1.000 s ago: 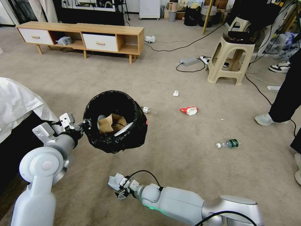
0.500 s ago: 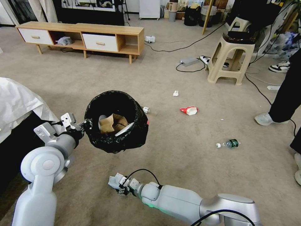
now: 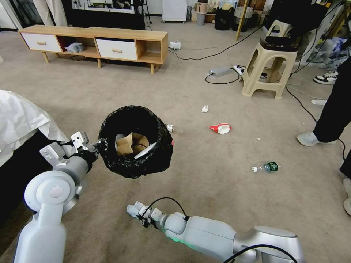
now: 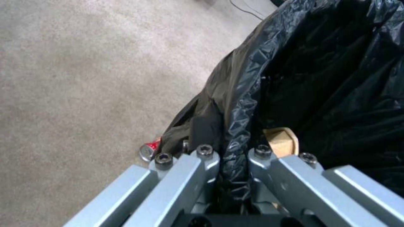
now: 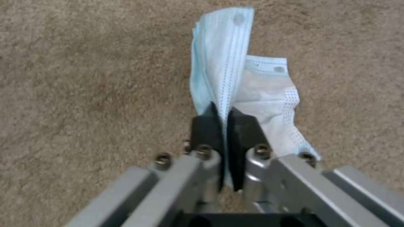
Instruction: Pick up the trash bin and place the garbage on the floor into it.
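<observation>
The trash bin, lined with a glossy black bag, hangs above the floor. My left gripper is shut on its rim, the bag's fold pinched between the fingers. A crumpled brown paper bag lies inside. Low over the carpet in front of me, my right gripper is shut on a light blue face mask. Garbage on the carpet: a red-and-white wrapper, a green-labelled bottle, a white paper wad, and a red can beneath the bin.
A white-draped piece of furniture stands close on my left. A beige stool, cables and a power strip lie far right, a wooden cabinet at the back. A person's legs stand at the right edge.
The bin and left gripper have shifted very slightly to the right. The right gripper has moved only a little, closing on the mask.
</observation>
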Controlling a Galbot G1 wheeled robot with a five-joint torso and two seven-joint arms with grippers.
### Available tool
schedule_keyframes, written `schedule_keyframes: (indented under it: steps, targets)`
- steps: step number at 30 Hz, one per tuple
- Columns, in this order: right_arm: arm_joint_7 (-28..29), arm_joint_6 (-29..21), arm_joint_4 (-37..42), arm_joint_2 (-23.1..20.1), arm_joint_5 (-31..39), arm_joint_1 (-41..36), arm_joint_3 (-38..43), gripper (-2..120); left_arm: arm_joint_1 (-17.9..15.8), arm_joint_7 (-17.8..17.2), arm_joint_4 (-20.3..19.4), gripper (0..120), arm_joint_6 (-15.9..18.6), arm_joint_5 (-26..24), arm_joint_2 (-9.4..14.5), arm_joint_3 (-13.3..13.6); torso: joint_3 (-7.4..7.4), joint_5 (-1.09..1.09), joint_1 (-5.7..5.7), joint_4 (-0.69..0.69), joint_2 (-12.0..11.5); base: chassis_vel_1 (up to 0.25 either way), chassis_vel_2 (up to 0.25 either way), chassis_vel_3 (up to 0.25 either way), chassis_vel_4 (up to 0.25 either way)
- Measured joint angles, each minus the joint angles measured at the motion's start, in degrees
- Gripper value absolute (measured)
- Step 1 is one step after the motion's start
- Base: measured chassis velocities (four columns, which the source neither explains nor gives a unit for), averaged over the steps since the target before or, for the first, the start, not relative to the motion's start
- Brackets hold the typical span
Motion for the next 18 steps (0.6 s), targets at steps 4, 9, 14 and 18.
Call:
schedule_keyframes:
  steps: [4,9,14,18]
  targets:
    - [0.0,0.0,0.54,-0.24,-0.07,-0.07,0.46,0,0.09,0.08,0.13,1,0.0,0.07,0.05,-0.01,0.0,0.0,0.0,0.0,0.0,0.0,0.0,0.0,0.0]
    - [0.36,-0.48,2.63,-1.23,-0.08,-0.04,1.2,0,-0.04,0.09,0.37,1,0.0,0.1,0.14,-0.01,0.0,0.0,0.0,0.0,0.0,0.0,0.0,0.0,0.0]
    - [1.63,-1.78,6.11,-3.19,0.18,0.3,2.38,0,-0.21,0.09,0.78,1,0.0,0.15,0.38,0.48,0.0,0.0,0.0,0.0,0.0,0.0,0.0,0.0,0.0]
    - [3.4,-3.05,10.01,-5.26,0.67,0.33,4.59,0,-0.56,-0.12,1.11,1,0.0,0.12,0.9,0.89,0.0,0.0,0.0,0.0,0.0,0.0,0.0,0.0,0.0]
